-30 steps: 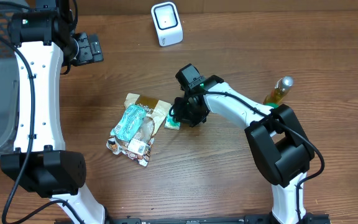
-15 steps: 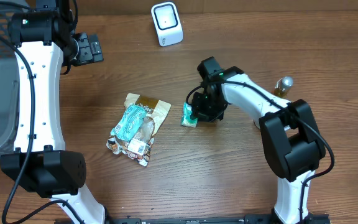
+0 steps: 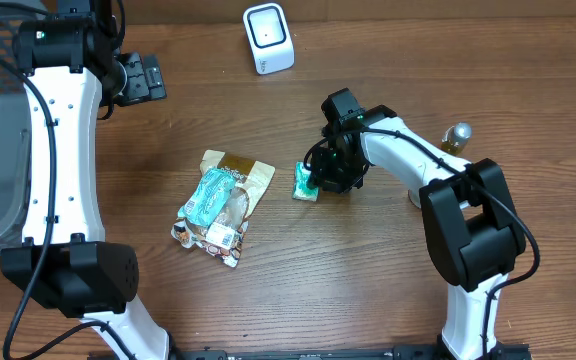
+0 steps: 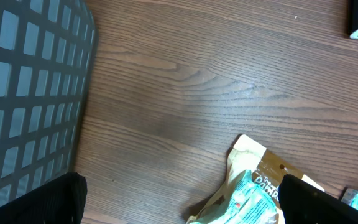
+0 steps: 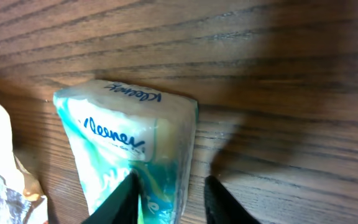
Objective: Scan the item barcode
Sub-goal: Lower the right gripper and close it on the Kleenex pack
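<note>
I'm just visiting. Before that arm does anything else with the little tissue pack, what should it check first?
1. Tissue pack between the right gripper fingers: ok, partly.
2. Firm grip on it: not ok; wood shows between the pack and one finger.
3. Barcode visible: cannot tell; only brand print shows.
4. Way to the white scanner: ok, bare table between.
5. Snack packets apart from the pack: ok, narrow gap.
6. Left gripper out of the way: ok, open, far off.

Left fingers [image 4: 33, 200] spread wide, right fingers [image 5: 225, 200] slightly parted, pointing down
</note>
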Motion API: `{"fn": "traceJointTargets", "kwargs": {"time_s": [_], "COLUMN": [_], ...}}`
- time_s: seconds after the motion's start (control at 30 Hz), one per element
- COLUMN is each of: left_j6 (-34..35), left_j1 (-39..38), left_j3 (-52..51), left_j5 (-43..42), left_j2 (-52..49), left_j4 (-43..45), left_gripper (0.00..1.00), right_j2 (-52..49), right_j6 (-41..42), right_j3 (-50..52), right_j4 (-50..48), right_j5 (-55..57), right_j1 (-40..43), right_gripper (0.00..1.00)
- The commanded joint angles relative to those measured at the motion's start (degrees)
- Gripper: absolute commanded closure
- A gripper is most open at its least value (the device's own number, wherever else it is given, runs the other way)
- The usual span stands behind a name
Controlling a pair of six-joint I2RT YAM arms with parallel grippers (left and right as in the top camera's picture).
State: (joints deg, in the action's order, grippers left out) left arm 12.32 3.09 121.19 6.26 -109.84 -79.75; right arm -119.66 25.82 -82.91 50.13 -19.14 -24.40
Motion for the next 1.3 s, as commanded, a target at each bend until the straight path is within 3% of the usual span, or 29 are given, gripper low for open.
{"fn": "traceJointTargets", "kwargs": {"time_s": [0.0, 0.07, 0.13, 0.3, 0.5, 0.67, 0.73, 0.83, 1.27], "left_j6": [0.6, 0.6, 0.6, 0.6, 0.6, 0.6, 0.6, 0.6, 0.6], "left_j1": [-0.2, -0.1, -0.1, -0.1, -0.1, -0.1, -0.1, -0.1, -0.1], "left_j3": [0.7, 0.7, 0.7, 0.7, 0.7, 0.7, 0.7, 0.7, 0.7], "left_j5": [0.1, 0.1, 0.1, 0.1, 0.1, 0.1, 0.1, 0.1, 0.1], "left_j2": [0.9, 0.9, 0.9, 0.9, 0.9, 0.9, 0.9, 0.9, 0.9], "left_j4": [0.1, 0.1, 0.1, 0.1, 0.1, 0.1, 0.1, 0.1, 0.1], "left_gripper": [0.0, 0.01, 0.01, 0.01, 0.0, 0.0, 0.0, 0.0, 0.0], "right_j2": [4.2, 4.4, 4.4, 4.4, 4.4, 4.4, 4.3, 4.3, 4.3], "right_j6": [-0.8, -0.8, -0.8, -0.8, -0.8, -0.6, -0.6, -0.3, 4.9], "right_j3": [0.7, 0.7, 0.8, 0.9, 0.9, 1.1, 1.2, 1.2, 2.6], "right_j4": [-0.3, -0.3, -0.1, -0.1, -0.1, -0.5, -0.6, -1.5, -4.4], "right_j5": [0.8, 0.8, 0.8, 0.8, 1.0, 1.0, 1.0, 1.1, 3.2], "right_j1": [0.3, 0.3, 0.3, 0.3, 0.3, 0.3, 0.3, 0.3, 0.2], "right_gripper": [0.6, 0.47, 0.27, 0.03, 0.0, 0.09, 0.24, 0.64, 0.76]}}
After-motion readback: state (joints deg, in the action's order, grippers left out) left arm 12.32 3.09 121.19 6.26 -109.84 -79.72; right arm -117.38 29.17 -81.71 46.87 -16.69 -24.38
